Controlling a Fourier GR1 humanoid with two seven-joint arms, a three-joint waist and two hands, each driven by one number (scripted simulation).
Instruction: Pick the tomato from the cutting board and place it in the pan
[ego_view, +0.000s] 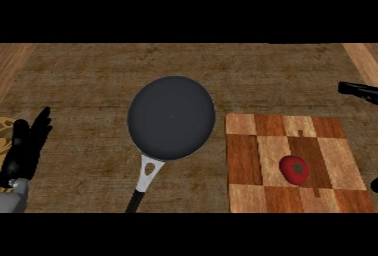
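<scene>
At frame centre, the black pan (171, 117) on the bench (81, 75), nothing in it, handle toward the lower edge; lower right, the tomato (295, 169) on the cutting board (244, 155); left hand (28, 142) at left edge, fingers straight and upright; right hand (357, 91) at right edge, fingers extended, holding nothing

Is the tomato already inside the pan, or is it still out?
Out. The red tomato lies on the wooden checkered cutting board; the dark round pan beside it holds nothing.

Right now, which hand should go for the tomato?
Right hand: it is at the cutting board's side, nearer the tomato. The left hand rests open at the far left, beyond the pan.
</scene>
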